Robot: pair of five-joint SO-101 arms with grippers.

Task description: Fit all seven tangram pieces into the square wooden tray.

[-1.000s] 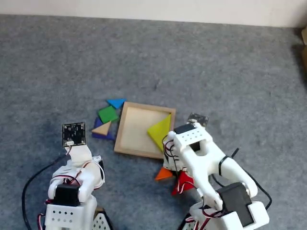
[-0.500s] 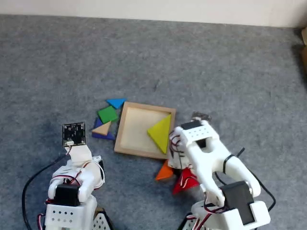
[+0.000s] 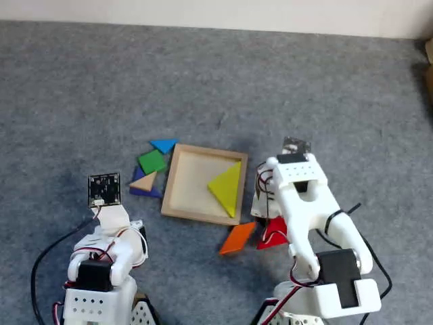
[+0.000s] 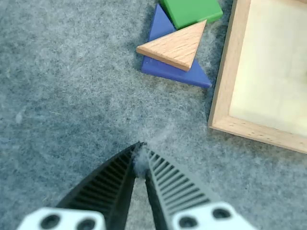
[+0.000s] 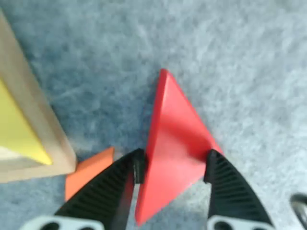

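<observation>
Right gripper [image 5: 173, 165] is pinching the red triangle [image 5: 175, 124] across two edges, on the surface [image 3: 318, 101] beside the tray's [image 3: 197, 215] corner, likely for lifting into it; left gripper [image 4: 140, 158] is hovering pressed together, holding nothing.

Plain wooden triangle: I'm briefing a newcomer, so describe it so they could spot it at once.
Find the square wooden tray on the grey carpet. A cluster of pieces lies outside its edge on the left arm's side. The plain wooden triangle lies atop a dark blue piece, beside the green square; it alone is unpainted.
</observation>
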